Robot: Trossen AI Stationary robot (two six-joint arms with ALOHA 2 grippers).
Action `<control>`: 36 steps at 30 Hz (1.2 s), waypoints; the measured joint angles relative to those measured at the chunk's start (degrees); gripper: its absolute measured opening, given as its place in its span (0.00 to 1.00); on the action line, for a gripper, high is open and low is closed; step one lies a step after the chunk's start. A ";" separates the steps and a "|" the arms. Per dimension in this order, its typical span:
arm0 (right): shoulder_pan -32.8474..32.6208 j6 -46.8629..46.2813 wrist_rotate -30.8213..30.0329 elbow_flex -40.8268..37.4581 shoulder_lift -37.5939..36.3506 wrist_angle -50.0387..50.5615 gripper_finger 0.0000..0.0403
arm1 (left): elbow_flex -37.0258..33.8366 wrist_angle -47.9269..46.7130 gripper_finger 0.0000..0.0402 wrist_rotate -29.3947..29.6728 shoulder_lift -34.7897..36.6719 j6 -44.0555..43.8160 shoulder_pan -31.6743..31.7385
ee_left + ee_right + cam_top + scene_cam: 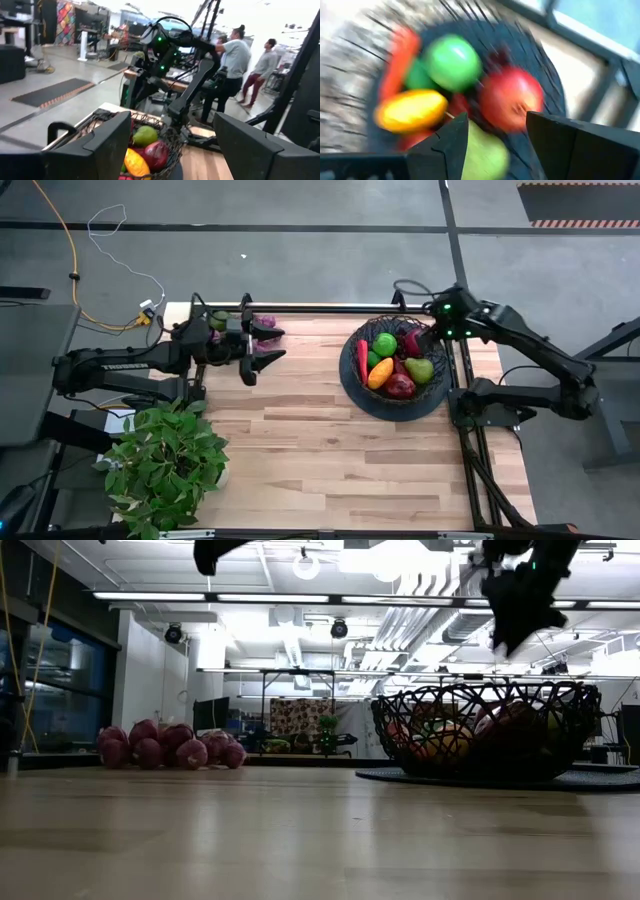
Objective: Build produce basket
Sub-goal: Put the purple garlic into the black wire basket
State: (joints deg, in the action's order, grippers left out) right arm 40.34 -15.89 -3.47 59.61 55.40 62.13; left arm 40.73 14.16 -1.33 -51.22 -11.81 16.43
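Closest to the lens in the low view is the bare light wooden plank table, so nothing to report up front. Further back on it sits the round black wire mesh basket on its dark round base, over toward the table's right side in the high view. It already holds a bunch of stuff: a bright green round fruit, a red chilli pepper, a yellow-orange oblong fruit, a dark red apple and a green pear. All of it is packed close together inside the bowl.

Right gripper hangs just above the basket's far right rim, fingers spread apart with nothing between them. Its wrist view is smeared, but the fruit pile is right below the fingers.

Left gripper is over the far left part of the table, also spread wide and holding nothing. Just beside it on the table lies a bunch of purple onions, well apart from the basket. The fingers don't touch it.

Leafy green potted plant sits at the near left corner. Three people stand in the room beyond the table in the left wrist view.
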 joint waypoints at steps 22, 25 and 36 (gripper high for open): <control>-18.49 -0.98 18.45 -26.03 -6.63 -81.29 0.46 | 0.02 -9.33 0.67 0.71 9.87 -1.03 0.03; -18.97 -0.55 18.45 -25.55 -6.55 -81.35 0.46 | 0.02 -9.69 0.67 0.75 9.87 -1.03 0.04; -19.08 -0.53 18.45 -25.17 -6.69 -81.29 0.46 | 0.02 -9.69 0.67 1.48 9.87 0.00 0.04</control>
State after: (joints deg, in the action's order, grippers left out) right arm 21.26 -16.43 14.98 34.44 48.71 -19.16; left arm 40.75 4.47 0.16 -41.34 -11.81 16.47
